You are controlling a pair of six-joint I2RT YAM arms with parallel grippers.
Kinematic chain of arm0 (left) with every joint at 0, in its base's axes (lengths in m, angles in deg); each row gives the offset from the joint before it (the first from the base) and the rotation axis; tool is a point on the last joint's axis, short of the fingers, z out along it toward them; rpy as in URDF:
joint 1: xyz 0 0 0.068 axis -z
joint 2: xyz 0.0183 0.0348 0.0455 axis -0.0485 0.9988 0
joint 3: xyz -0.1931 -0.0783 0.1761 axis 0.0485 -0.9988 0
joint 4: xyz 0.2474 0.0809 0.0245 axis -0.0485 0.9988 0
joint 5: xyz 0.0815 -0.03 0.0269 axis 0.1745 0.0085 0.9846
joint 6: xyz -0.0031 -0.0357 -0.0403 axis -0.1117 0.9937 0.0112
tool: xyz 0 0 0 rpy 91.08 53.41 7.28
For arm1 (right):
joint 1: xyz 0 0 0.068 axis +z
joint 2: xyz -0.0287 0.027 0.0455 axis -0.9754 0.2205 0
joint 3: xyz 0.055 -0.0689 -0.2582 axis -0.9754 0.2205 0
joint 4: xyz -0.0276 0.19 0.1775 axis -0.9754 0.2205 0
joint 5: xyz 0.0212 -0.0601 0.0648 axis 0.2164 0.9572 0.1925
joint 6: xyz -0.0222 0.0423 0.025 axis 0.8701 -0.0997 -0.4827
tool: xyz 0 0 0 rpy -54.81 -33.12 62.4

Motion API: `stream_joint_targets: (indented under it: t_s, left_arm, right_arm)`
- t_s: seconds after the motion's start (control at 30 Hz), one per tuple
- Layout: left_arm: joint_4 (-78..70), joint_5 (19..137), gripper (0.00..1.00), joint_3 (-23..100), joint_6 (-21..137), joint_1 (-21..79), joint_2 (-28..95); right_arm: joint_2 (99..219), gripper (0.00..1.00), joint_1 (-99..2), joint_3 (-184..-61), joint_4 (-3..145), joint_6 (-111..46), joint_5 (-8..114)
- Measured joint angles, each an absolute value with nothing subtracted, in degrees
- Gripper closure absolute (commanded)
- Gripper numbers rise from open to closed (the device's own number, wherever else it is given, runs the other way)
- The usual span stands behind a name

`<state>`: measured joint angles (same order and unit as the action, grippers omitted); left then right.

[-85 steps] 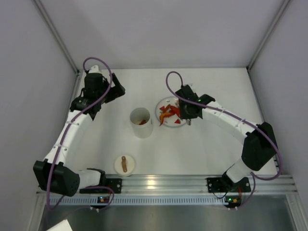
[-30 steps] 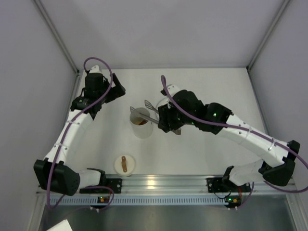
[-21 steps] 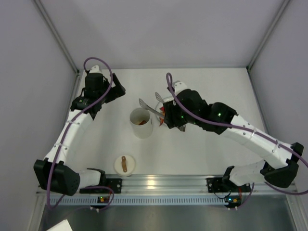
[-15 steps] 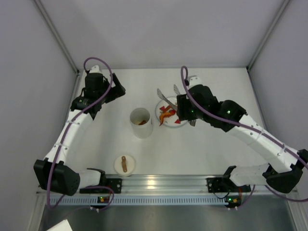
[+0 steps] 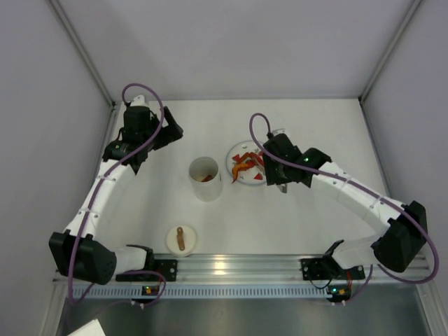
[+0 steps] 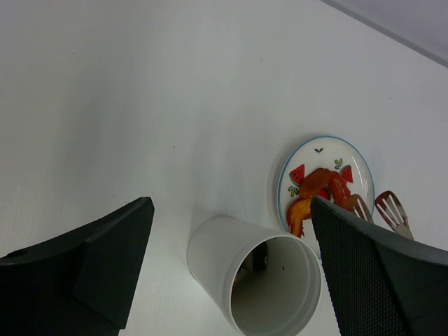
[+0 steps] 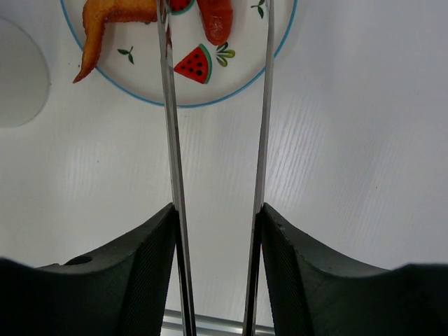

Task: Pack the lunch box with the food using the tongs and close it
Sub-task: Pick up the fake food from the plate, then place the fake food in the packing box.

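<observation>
The lunch box (image 5: 205,183), an open white cup, stands at mid-table with a small piece of food lying inside (image 6: 256,260). Its lid (image 5: 181,239) with the brown strap lies near the front rail. More food, orange (image 7: 105,14) and red (image 7: 217,21) strips, lies on the plate (image 5: 241,183). My right gripper (image 7: 217,210) is shut on the tongs (image 7: 171,140), whose two arms stand apart and reach over the plate, the tips (image 6: 360,206) by the red strip. My left gripper (image 6: 231,210) hangs open at the back left, above the cup, with nothing in it.
The plate (image 7: 210,101) has a blue rim and watermelon marks and sits just right of the lunch box. Grey walls close the table at the back and sides. An aluminium rail (image 5: 231,266) runs along the near edge.
The right arm has swung the tongs from over the lunch box back to the plate and lowered them there. The left arm has not moved.
</observation>
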<state>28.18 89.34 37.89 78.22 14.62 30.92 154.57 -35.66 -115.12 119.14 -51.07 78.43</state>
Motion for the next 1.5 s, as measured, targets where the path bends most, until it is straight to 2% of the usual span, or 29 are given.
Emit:
stream_joint_targets:
  t_s: [0.2, 0.5, 0.6, 0.7, 0.8, 1.03, 1.2, 1.5]
  left_arm:
    - [28.18, 89.34, 0.01, 37.89, 78.22, 14.62, 30.92]
    - [28.18, 89.34, 0.01, 37.89, 78.22, 14.62, 30.92]
    - [28.18, 89.34, 0.01, 37.89, 78.22, 14.62, 30.94]
    - [28.18, 89.34, 0.01, 37.89, 78.22, 14.62, 30.92]
    - [28.18, 89.34, 0.01, 37.89, 78.22, 14.62, 30.92]
    - [28.18, 89.34, 0.01, 37.89, 78.22, 14.62, 30.92]
    - [28.18, 89.32, 0.01, 37.89, 78.22, 14.62, 30.92]
    - [28.18, 89.32, 0.01, 37.89, 78.22, 14.62, 30.92]
  right_arm:
    - [158.19, 0.55, -35.81, -115.12, 116.17, -51.07, 77.97]
    - [161.95, 0.66, -35.83, -115.12, 115.1, -51.14, 77.82]
    - [162.04, 0.71, -35.83, -115.12, 114.99, -51.2, 77.82]
    - [162.04, 0.83, -35.92, -115.12, 114.94, -51.2, 77.79]
    - [162.04, 0.89, -35.96, -115.12, 114.99, -51.2, 77.84]
    - [160.71, 0.91, -36.14, -116.56, 116.72, -51.18, 78.82]
    - [156.97, 0.92, -35.5, -122.04, 118.14, -50.85, 78.49]
    - [155.61, 0.91, -24.9, -131.81, 118.99, -50.4, 77.09]
